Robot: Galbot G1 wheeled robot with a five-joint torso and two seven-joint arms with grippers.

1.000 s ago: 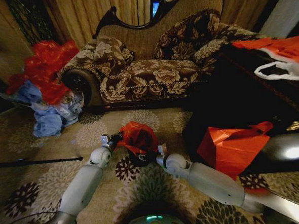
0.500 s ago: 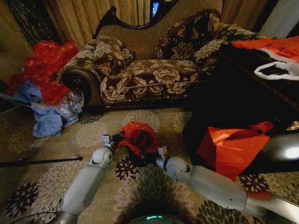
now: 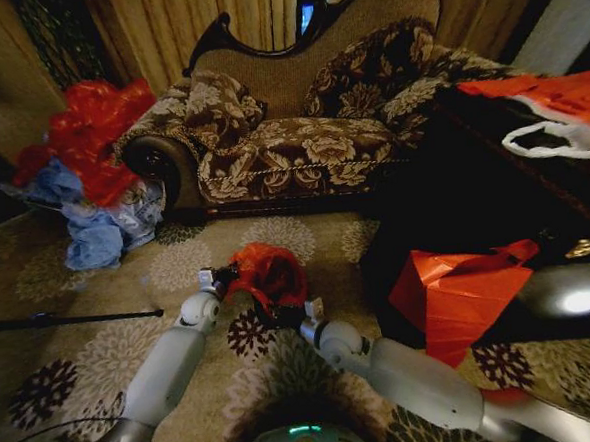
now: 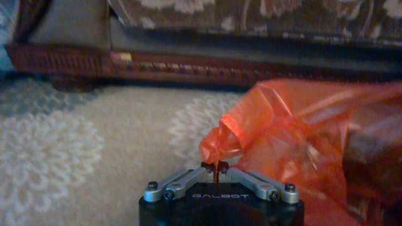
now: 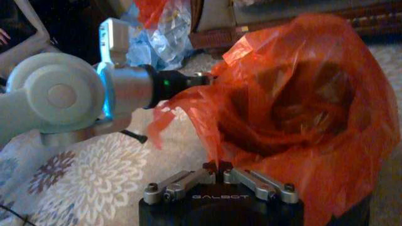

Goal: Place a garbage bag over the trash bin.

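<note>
Now you have both end effectors, left [image 4: 215, 165] and right [image 5: 218, 165], clamped on the garbage bag [image 3: 270, 273] rim; next, stretch it down over the trash bin [image 3: 281, 315].

A floral sofa [image 3: 309, 130] stands at the back on a flower-patterned carpet [image 3: 73, 355]. A heap of red and blue bags [image 3: 87, 174] lies beside its left arm. A red-orange plastic sheet [image 3: 460, 291] sits to the right.
</note>
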